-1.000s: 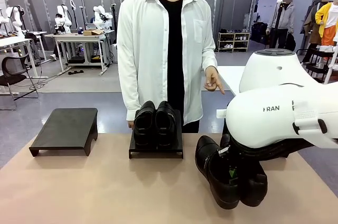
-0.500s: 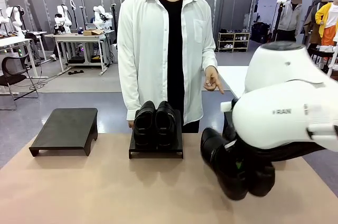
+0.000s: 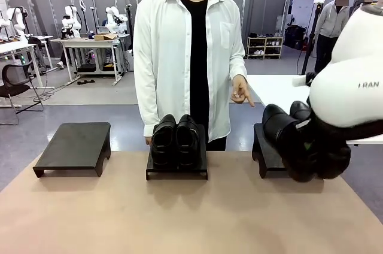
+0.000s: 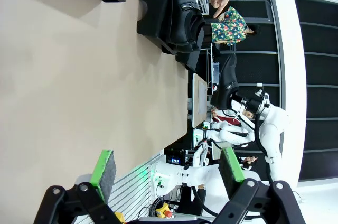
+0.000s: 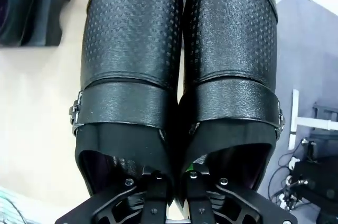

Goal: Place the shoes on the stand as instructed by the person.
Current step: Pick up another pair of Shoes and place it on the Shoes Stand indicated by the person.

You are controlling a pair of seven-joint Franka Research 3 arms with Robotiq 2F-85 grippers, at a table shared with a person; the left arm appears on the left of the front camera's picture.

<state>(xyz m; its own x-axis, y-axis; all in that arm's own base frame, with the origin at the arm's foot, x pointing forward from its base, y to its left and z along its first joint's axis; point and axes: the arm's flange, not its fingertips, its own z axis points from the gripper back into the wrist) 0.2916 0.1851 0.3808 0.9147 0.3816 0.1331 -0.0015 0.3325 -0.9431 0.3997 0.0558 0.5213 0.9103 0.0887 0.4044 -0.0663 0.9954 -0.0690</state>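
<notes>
A pair of glossy black shoes (image 3: pixel 299 146) hangs tilted above the table's right side, just in front of the right stand (image 3: pixel 263 157) and partly hiding it. My right gripper (image 3: pixel 311 146) is shut on them. In the right wrist view its fingers (image 5: pixel 158 184) pinch the two inner walls of the shoes (image 5: pixel 179 49) together. A second pair of shoes (image 3: pixel 175 139) sits on the middle stand (image 3: pixel 176 173). Behind that stand is the person (image 3: pixel 188 50), whose hand (image 3: pixel 242 92) points down to the right. My left gripper (image 4: pixel 166 168) is open with nothing between its pads, high over the table.
The left stand (image 3: pixel 75 146) is bare. The tan tabletop (image 3: pixel 149 218) in front of the stands is free. In the left wrist view the middle stand's shoes (image 4: pixel 182 2) lie far off, with the right arm (image 4: pixel 248 113) beyond them.
My right arm has lifted the held pair off the table and carried it up and to the right, toward the right stand. The person's pointing hand has stayed put.
</notes>
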